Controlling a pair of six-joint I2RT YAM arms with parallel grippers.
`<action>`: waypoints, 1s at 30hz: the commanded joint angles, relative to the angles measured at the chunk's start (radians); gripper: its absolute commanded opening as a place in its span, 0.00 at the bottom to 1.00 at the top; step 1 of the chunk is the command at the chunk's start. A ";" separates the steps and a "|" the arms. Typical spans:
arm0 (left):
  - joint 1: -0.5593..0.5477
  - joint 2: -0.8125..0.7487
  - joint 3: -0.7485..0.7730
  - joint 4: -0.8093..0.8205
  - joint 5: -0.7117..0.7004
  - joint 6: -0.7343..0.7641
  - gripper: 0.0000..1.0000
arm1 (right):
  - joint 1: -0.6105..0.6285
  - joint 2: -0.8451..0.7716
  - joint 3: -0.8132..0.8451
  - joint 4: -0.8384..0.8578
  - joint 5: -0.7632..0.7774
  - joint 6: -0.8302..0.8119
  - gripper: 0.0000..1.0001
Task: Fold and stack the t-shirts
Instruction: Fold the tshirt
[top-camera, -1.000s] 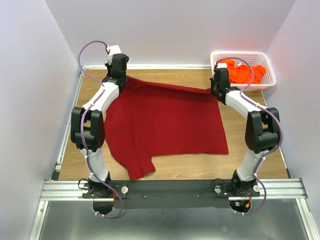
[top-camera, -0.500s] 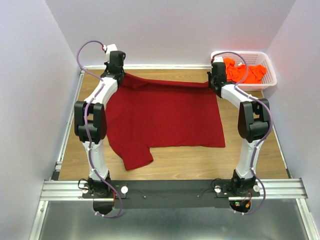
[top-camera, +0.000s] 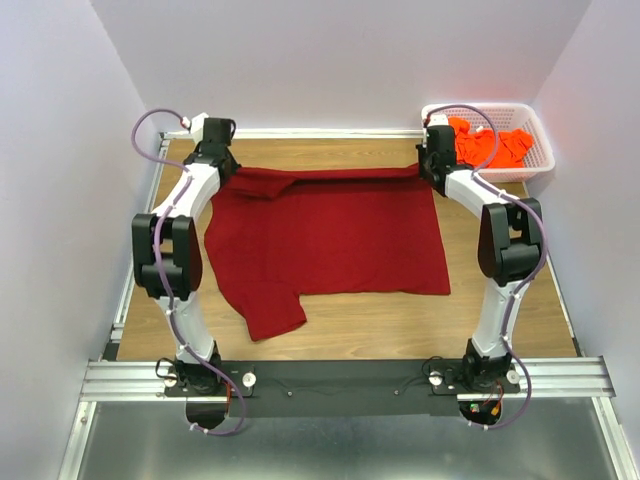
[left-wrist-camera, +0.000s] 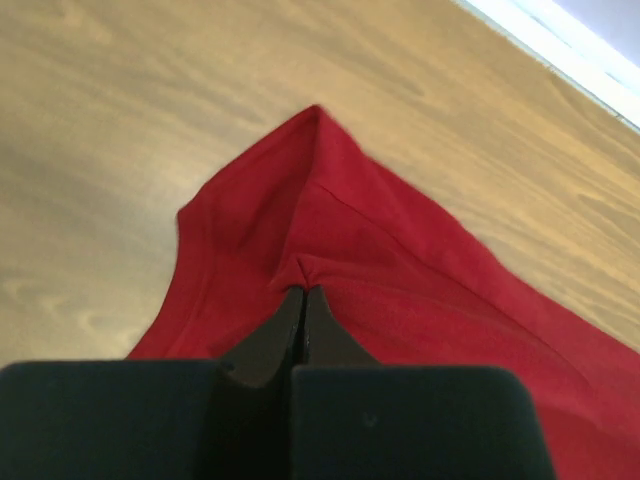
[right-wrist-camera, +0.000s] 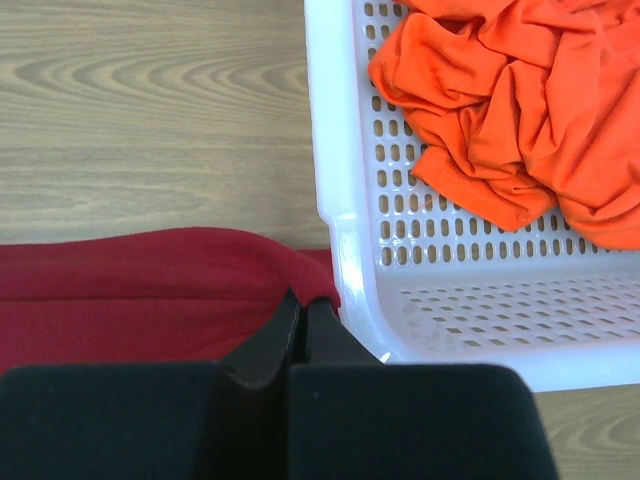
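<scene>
A large maroon t-shirt (top-camera: 330, 235) lies spread on the wooden table, one sleeve hanging toward the near left. My left gripper (top-camera: 222, 172) is shut on its far left corner; the wrist view shows the cloth (left-wrist-camera: 330, 250) pinched at my closed fingertips (left-wrist-camera: 302, 292). My right gripper (top-camera: 428, 170) is shut on the far right corner (right-wrist-camera: 200, 280), its tips (right-wrist-camera: 303, 298) right beside the basket. The far edge is stretched between both grippers. Orange t-shirts (top-camera: 488, 143) lie crumpled in the basket, also in the right wrist view (right-wrist-camera: 520, 110).
The white plastic mesh basket (top-camera: 540, 160) stands at the far right corner; its rim (right-wrist-camera: 335, 150) nearly touches my right gripper. A white rail (top-camera: 330, 132) runs along the table's far edge. Bare wood shows along the near edge (top-camera: 400, 325).
My left gripper has moved down, drawing the shirt's far edge taut and flatter. The right gripper moved toward the basket earlier, then held still.
</scene>
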 joint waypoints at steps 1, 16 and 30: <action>0.032 -0.090 -0.077 -0.015 0.012 -0.084 0.00 | -0.022 -0.052 -0.035 0.031 0.020 0.000 0.01; 0.043 -0.199 -0.265 0.002 0.100 -0.158 0.00 | -0.022 -0.071 -0.126 0.031 0.049 0.034 0.01; 0.042 -0.267 -0.330 -0.016 0.144 -0.215 0.00 | -0.022 -0.071 -0.167 0.031 0.047 0.037 0.01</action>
